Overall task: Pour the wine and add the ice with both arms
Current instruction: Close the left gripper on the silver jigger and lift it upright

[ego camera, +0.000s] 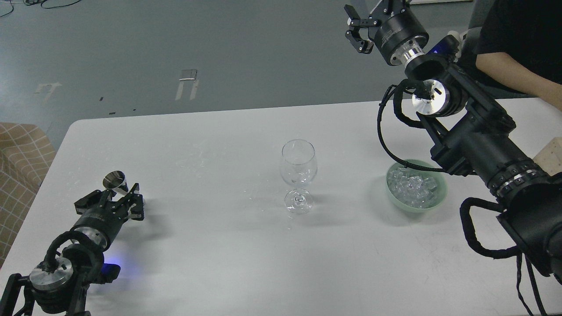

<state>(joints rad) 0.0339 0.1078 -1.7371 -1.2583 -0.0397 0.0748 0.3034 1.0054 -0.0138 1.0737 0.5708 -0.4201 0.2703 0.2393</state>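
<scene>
A small metal jigger (pixel 115 181) stands near the table's left front. My left gripper (pixel 116 199) is shut on its lower cone, which the fingers hide. No wine can be seen in it. A clear stemmed wine glass (pixel 298 166) stands upright at the table's middle and looks empty. A pale green bowl (pixel 441 193) to its right holds a heap of clear ice cubes (pixel 412 189). My right gripper (pixel 355 27) is open and empty, held high beyond the table's far edge, well above and behind the bowl.
The white table (pixel 219 245) ends at a rounded far left corner. A person's bare arm (pixel 518 77) rests at the far right edge. A checked beige seat (pixel 19 153) stands left of the table. A beige block (pixel 554 153) shows at the right edge.
</scene>
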